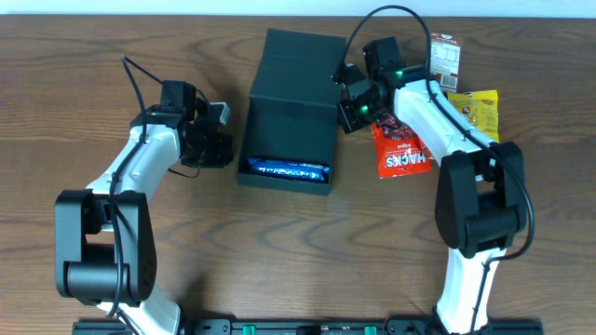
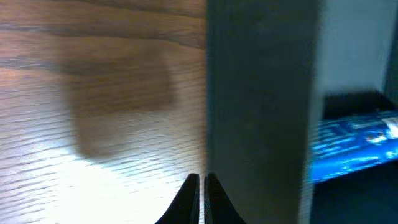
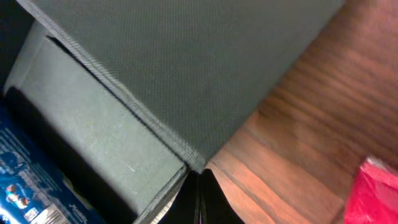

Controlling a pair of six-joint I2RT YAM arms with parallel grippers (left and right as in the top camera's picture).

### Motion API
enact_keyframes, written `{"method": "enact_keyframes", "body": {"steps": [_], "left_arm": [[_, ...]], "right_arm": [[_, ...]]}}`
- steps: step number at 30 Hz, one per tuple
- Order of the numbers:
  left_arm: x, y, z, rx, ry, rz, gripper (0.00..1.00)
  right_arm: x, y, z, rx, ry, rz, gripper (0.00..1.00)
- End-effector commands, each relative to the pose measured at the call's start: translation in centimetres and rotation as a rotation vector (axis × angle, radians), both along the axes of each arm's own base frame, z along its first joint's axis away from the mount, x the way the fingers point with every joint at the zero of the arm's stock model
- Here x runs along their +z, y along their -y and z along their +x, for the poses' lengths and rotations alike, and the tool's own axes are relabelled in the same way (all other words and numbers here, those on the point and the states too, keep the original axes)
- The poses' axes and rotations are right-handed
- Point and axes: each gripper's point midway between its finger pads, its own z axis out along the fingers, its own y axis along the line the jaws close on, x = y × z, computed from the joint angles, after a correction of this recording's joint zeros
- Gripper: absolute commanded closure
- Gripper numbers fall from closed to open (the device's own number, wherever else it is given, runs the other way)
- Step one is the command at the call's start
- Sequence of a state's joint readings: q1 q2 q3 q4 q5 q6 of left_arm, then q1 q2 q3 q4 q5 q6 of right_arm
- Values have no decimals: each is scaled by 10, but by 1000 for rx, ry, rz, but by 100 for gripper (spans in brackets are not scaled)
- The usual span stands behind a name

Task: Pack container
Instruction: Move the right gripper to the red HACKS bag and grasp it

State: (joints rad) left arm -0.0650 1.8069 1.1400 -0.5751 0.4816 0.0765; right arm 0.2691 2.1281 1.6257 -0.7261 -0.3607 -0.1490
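Note:
The black container (image 1: 289, 126) stands at the table's middle with its flap lid (image 1: 300, 58) open toward the back. A blue snack packet (image 1: 291, 171) lies inside along the front wall. My left gripper (image 1: 233, 149) is shut and empty, its tips at the container's left outer wall (image 2: 261, 93); the blue packet (image 2: 354, 146) shows inside in the left wrist view. My right gripper (image 1: 343, 110) is shut, its tips (image 3: 199, 177) touching the right corner where the lid (image 3: 186, 62) meets the box. The packet also shows in the right wrist view (image 3: 25, 180).
A red snack packet (image 1: 400, 149) lies right of the container, partly under my right arm, and shows in the right wrist view (image 3: 376, 190). A yellow packet (image 1: 477, 110) and a brown-and-white packet (image 1: 445, 58) lie at the far right.

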Motion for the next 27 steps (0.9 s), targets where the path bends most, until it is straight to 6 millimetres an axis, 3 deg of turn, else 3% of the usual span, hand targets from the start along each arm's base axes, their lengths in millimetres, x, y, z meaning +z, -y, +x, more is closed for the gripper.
{"method": "enact_keyframes", "body": {"steps": [1, 5, 14, 18, 22, 23, 25, 26, 27], "left_arm": [[0, 12, -5, -7, -22, -40, 94], [0, 19, -7, -23, -27, -45, 94], [0, 25, -9, -37, -28, -45, 94], [-1, 23, -9, -34, -27, -34, 94], [-5, 15, -7, -21, -21, 18, 94], [-5, 14, -6, -19, -18, 24, 94], [-4, 14, -5, -18, -13, 24, 94], [-4, 13, -3, -17, -8, 23, 94], [-4, 12, -2, -14, -4, 23, 94]], "right_arm": [[2, -20, -5, 24, -5, 41, 98], [2, -22, -6, 28, 0, 35, 99], [0, -6, 2, -12, 23, -38, 98], [35, 8, 17, -54, 68, -46, 98], [88, 62, 47, -189, 191, -222, 96], [95, 78, 54, -227, 216, -271, 83], [104, 112, 66, -308, 259, -355, 73], [105, 125, 70, -331, 272, -367, 62], [104, 133, 74, -349, 277, -365, 57]]}}
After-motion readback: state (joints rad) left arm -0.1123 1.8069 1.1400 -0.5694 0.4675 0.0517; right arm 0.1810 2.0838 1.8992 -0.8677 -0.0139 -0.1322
